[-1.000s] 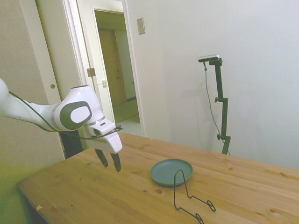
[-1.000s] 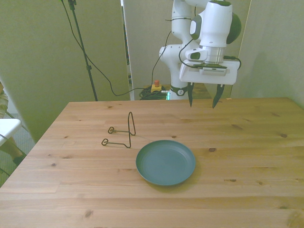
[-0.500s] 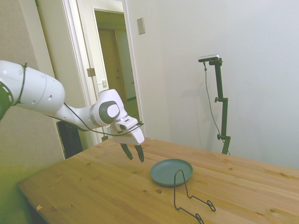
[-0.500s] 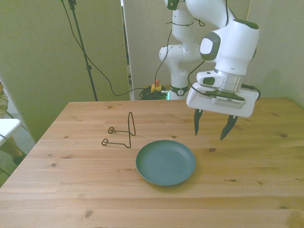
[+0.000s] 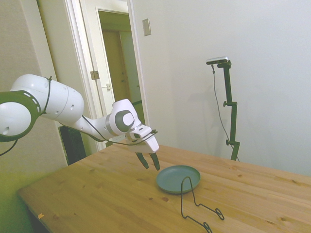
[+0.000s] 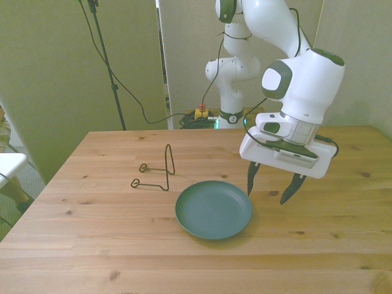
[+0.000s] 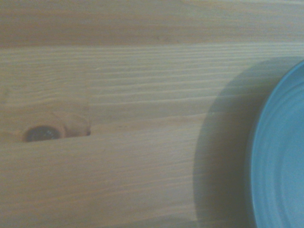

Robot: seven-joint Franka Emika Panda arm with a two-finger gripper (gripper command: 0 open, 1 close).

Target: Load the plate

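The plate [image 6: 213,209] [image 5: 178,178] is a small round teal dish lying flat on the wooden table [image 6: 92,245]. Its rim also shows at one edge of the wrist view, plate [image 7: 280,156]. My gripper [image 6: 269,190] [image 5: 151,163] hangs open just above the table beside the plate's rim, on the front view's right, with nothing between its fingers. A thin black wire stand [image 6: 158,171] [image 5: 197,204] sits on the table at the plate's other side, on the front view's left.
A dark knot [image 6: 273,193] marks the wood under the gripper. A white object [image 6: 9,165] pokes in past the table's edge at the front view's left. Cables and a doorway lie beyond the table.
The gripper has come down and forward from high over the table's far side to just beside the plate's rim. It stayed open. The plate and the wire stand have not moved.
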